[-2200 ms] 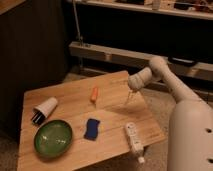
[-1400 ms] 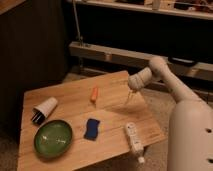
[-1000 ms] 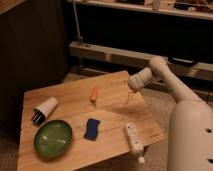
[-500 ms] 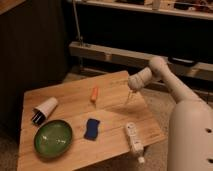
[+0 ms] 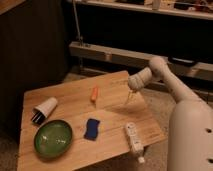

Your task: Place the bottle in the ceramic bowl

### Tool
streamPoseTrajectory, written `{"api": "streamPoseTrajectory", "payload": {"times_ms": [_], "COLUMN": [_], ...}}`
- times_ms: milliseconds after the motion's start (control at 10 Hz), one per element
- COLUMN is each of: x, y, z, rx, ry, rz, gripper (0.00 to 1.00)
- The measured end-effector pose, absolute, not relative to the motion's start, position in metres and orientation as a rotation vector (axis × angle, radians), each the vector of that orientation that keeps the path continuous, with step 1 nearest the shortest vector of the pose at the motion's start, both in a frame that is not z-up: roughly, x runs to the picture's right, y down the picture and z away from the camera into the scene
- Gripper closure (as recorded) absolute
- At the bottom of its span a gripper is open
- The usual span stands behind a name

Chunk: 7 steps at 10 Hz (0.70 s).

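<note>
At the right centre of the frame, the claw [image 5: 128, 98] hangs tilted well toward the left over the tabletop [image 5: 70, 97]; whether it is open or closed cannot be told. The bottle [image 5: 133, 141] lies on its side near the lower right edge, well apart from the ceramic bowl [image 5: 53, 138] at lower left.

Wooden table [image 5: 75, 95], slatted top. Ceramic bowl [image 5: 53, 138], green and glossy, sits at the near left corner. White paper cup [image 5: 44, 109] lies on its side just beyond it. Blue sponge [image 5: 91, 128] rests right of the bowl; a small orange object [image 5: 94, 92] lies farther back. Bottle [image 5: 133, 140] lies flat at the near right edge, well apart from the bowl. Gripper [image 5: 128, 100] hangs over the table's far right part, tilted well toward the left, holding nothing.
</note>
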State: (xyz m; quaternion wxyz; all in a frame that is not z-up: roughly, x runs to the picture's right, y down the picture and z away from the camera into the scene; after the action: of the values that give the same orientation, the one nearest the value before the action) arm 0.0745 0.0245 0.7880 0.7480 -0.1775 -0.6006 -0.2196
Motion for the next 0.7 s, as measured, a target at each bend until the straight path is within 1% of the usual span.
{"api": "streamPoseTrajectory", "payload": {"times_ms": [300, 500, 600, 700], "x": [0.078, 0.096, 0.107, 0.115], "y": [0.004, -0.018, -0.029, -0.034], "z": [0.764, 0.73, 0.713, 0.701], "rx": [-0.324, -0.277, -0.287, -0.325], "ry": [-1.209, -1.08, -0.999, -0.927], "rz": [-0.63, -0.818, -0.914, -1.001], "gripper": [0.2, 0.2, 0.2, 0.2]}}
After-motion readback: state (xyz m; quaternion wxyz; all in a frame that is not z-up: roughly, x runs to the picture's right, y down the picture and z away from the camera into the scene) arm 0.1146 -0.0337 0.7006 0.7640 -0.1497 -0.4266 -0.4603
